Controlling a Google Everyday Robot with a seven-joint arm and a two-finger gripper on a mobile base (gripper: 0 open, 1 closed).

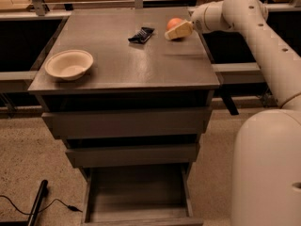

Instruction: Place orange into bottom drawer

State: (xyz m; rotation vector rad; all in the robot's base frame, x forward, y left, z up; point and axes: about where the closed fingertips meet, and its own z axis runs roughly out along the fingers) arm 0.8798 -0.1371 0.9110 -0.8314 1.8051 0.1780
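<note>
The orange (173, 22) sits on the grey cabinet top (127, 55) near its far right edge. My gripper (176, 31) reaches in from the right and its tan fingers (178, 31) hover above and in front of the orange, partly covering it. The bottom drawer (136, 199) is pulled out at the foot of the cabinet and nothing shows inside it. The two drawers above it are pushed in.
A black snack wrapper (141, 34) lies just left of the orange. A beige bowl (69, 64) stands at the top's left edge. My white arm (263, 46) and base (265, 168) fill the right side. A black cable (33, 206) lies on the floor at lower left.
</note>
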